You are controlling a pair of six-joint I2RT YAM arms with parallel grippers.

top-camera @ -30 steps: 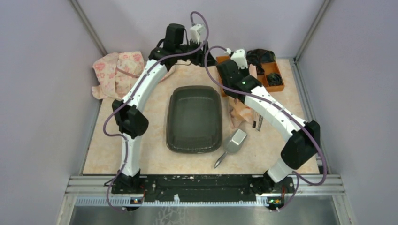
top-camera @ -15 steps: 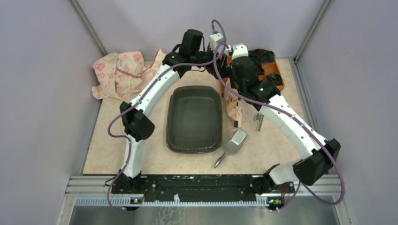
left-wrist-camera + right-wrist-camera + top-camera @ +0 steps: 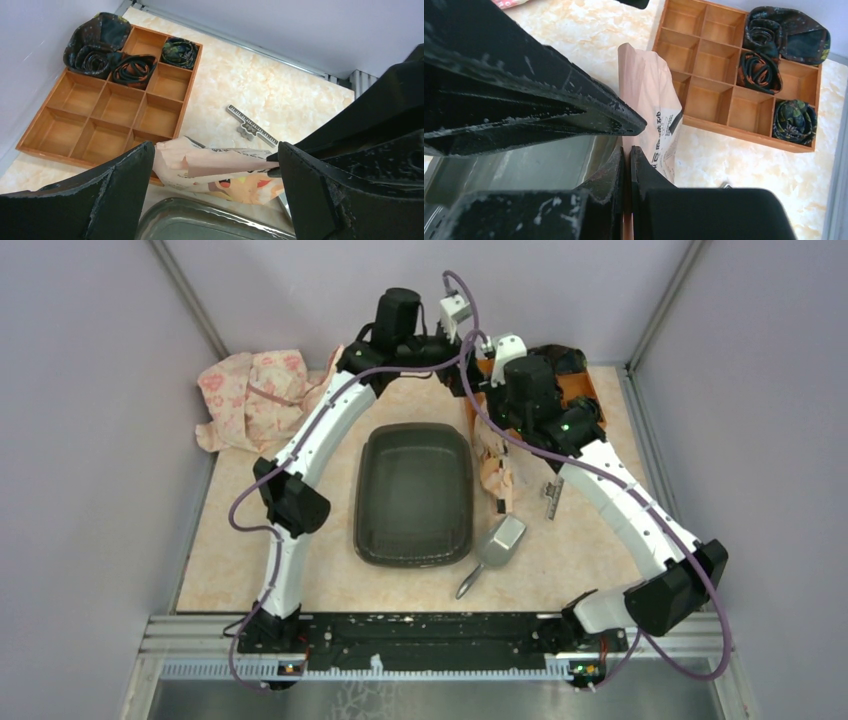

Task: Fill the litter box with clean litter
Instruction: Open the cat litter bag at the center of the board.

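Note:
The dark grey litter box (image 3: pixel 413 495) lies in the middle of the table, and no green litter shows in it or anywhere else. My right gripper (image 3: pixel 492 435) is shut on the top edge of a peach-pink printed bag (image 3: pixel 497 478), which hangs upright beside the box's far right corner. In the right wrist view the jaws (image 3: pixel 626 155) pinch the bag (image 3: pixel 649 110) next to the box (image 3: pixel 524 170). My left gripper (image 3: pixel 215 150) is open wide, with the bag's top (image 3: pixel 215 167) between its fingers, above the box rim (image 3: pixel 200 220). I cannot tell whether it touches the bag.
A grey metal scoop (image 3: pixel 497 545) lies right of the box. The orange organiser tray (image 3: pixel 580 390) with dark rolled items stands at the back right. A small grey metal strip (image 3: pixel 551 500) lies near the bag. A pink floral cloth (image 3: pixel 250 390) is at the back left.
My right gripper has moved inward and pulled the bag upright by its top. My left arm has moved right, bringing its open jaws around the bag's top.

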